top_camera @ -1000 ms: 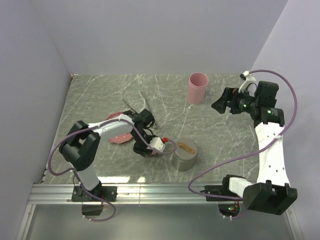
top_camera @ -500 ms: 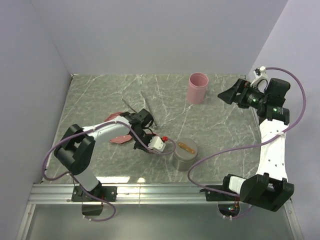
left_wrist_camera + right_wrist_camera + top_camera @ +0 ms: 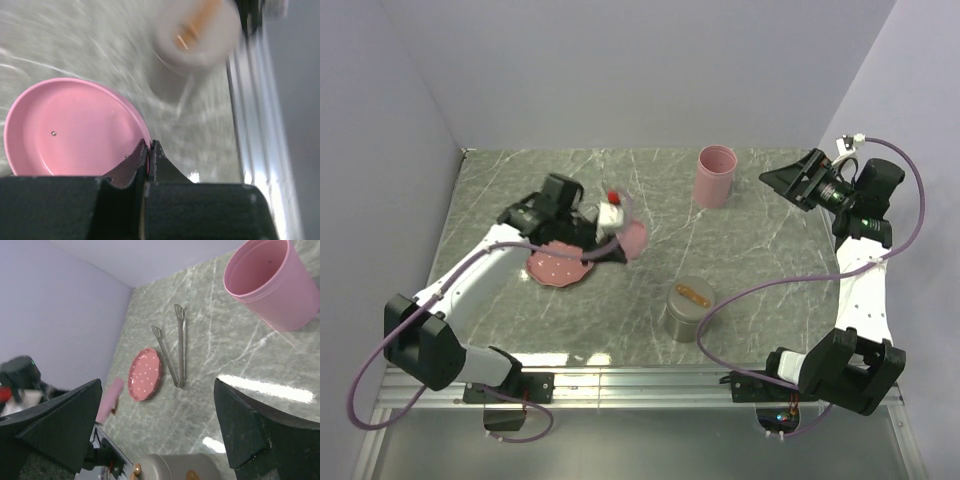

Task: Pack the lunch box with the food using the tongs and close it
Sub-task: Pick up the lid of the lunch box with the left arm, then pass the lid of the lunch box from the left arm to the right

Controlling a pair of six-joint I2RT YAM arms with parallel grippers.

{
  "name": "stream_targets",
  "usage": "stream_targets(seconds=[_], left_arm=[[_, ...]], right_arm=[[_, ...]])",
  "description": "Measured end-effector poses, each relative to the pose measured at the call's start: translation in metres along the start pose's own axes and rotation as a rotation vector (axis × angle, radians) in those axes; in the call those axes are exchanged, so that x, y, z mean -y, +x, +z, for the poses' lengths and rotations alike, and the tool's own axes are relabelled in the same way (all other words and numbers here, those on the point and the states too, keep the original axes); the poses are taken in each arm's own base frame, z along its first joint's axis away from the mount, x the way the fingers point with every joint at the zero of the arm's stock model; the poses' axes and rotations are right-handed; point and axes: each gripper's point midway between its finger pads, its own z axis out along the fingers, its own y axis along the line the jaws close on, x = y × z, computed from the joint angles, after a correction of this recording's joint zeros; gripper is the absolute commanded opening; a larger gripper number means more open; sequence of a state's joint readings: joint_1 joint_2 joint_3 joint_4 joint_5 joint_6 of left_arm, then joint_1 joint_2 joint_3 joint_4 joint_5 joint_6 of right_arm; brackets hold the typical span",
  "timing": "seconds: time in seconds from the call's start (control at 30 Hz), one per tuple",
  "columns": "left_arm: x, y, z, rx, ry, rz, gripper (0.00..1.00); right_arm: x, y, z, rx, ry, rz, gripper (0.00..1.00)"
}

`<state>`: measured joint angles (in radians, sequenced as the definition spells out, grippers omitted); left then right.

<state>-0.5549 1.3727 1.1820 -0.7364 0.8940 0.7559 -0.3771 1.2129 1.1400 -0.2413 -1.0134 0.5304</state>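
- Grey marbled table carries the tongs, which lie flat near the dotted plate, well apart from the lunch box.
- They look thin, stiff, slick and probably light; best gripped mid-arm, squeezing both arms.
- Left pincer is pressed together on the rim of the pink lid.
- Right pincer hangs spread, holding nothing, near the pink cup.

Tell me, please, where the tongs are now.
In the right wrist view, the tongs lie on the table between the pink cup and the dotted plate.
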Motion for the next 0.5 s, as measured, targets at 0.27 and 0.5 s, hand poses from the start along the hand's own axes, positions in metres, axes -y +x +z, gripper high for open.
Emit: stream_targets(seconds=[0.27,0.5], left_arm=[[-0.034,-0.091,-0.059,0.421,-0.136,-0.235,0.0],[-0.015,-0.168,-0.111,0.647,-0.25,-0.06,0.0]], right_arm=[[-0.023,0.007,0.02,-0.003,-0.099,0.013,0.96],[-0.079,0.036,0.055,-0.075,-0.253,0.053,0.93]])
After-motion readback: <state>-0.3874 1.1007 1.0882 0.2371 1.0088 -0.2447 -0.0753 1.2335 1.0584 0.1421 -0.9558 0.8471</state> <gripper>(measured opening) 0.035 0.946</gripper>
